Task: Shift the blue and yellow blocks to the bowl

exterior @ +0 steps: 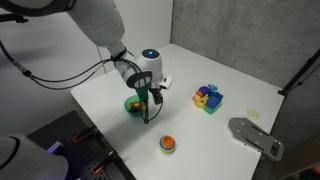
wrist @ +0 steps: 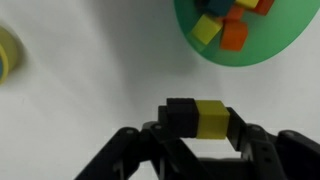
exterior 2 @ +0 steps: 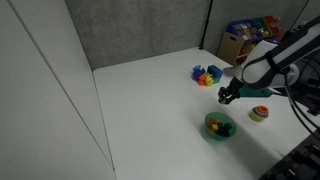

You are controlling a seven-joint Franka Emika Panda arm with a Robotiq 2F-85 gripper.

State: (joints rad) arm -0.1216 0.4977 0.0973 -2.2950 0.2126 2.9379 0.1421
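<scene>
In the wrist view my gripper (wrist: 197,122) is shut on two small cubes pressed side by side: a yellow block (wrist: 212,117) and a very dark block (wrist: 180,115) that looks blue-black. The bright-green bowl (wrist: 265,45) lies ahead at the upper right and holds several small coloured blocks. In both exterior views the gripper (exterior: 148,95) (exterior 2: 228,95) hangs just above and beside the bowl (exterior: 133,106) (exterior 2: 212,131). The held yellow block can be made out in the second one.
A cluster of coloured blocks (exterior: 208,97) (exterior 2: 207,74) sits farther along the white table. A small stack of coloured cups, orange on top, stands near the table edge. A grey flat object (exterior: 255,135) is at one corner. A box of toys (exterior 2: 245,40) stands behind.
</scene>
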